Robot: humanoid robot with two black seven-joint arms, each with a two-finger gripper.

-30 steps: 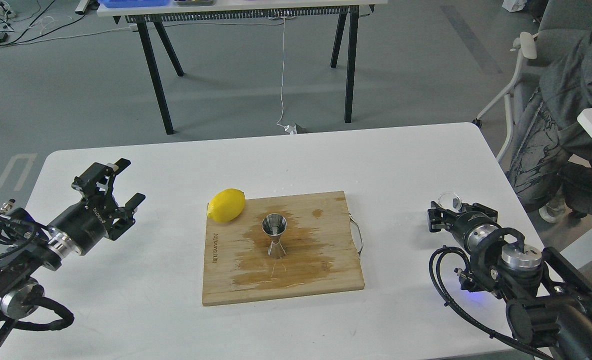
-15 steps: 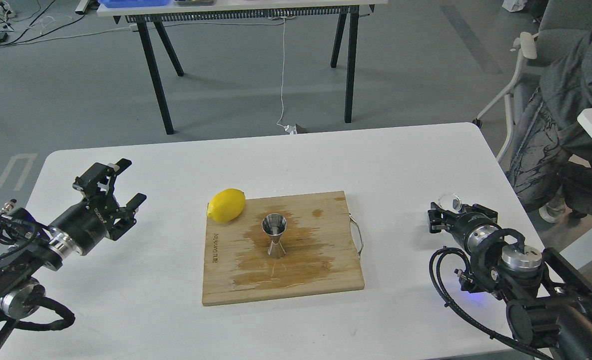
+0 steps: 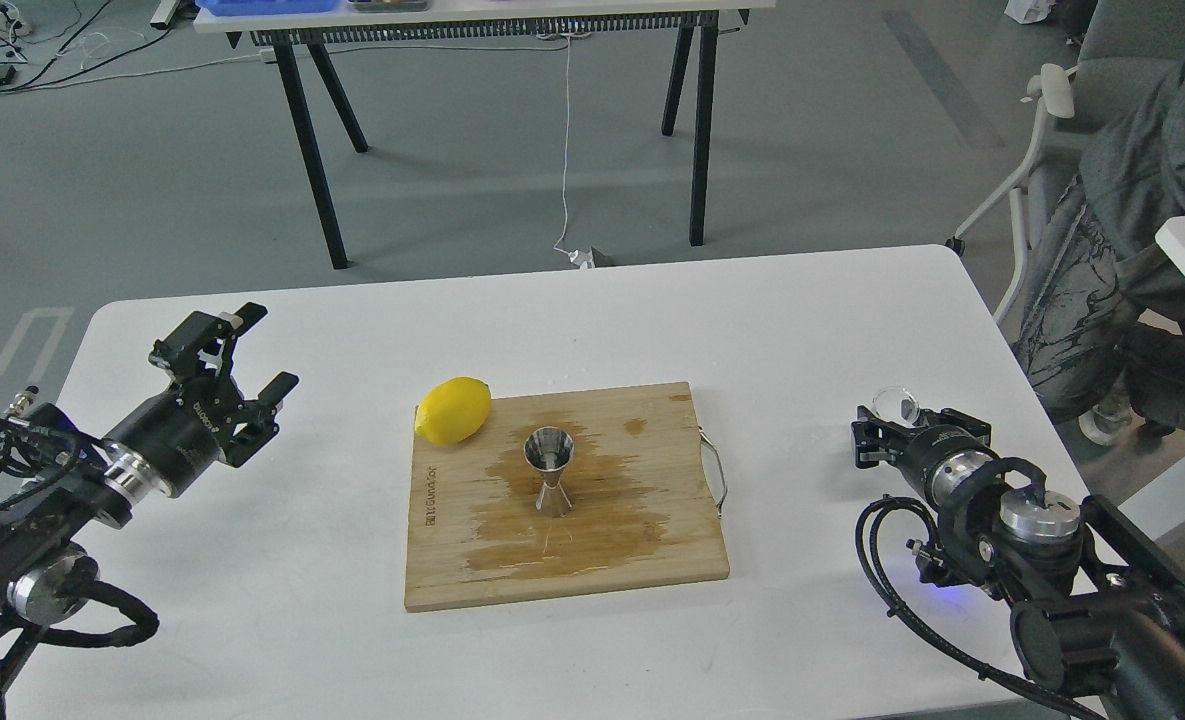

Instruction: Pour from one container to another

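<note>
Glass cup point(image 3: 896, 403) at right gripper point(image 3: 892, 425); cutting board point(image 3: 472, 560) print unreadable.

Yellow lemon point(image 3: 453, 410), shiny silver jigger point(image 3: 550, 482), tan wooden board point(image 3: 642, 530) — blotched darker brown — white table point(image 3: 802, 320), black grippers point(image 3: 237, 360).

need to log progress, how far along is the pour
Early. The glass cup sits at the tip of the right gripper, apparently gripped, far right of the cutting board. The jigger stands upright on it, waiting. The left gripper hangs open, empty. Carrying over and tipping remain.
</note>
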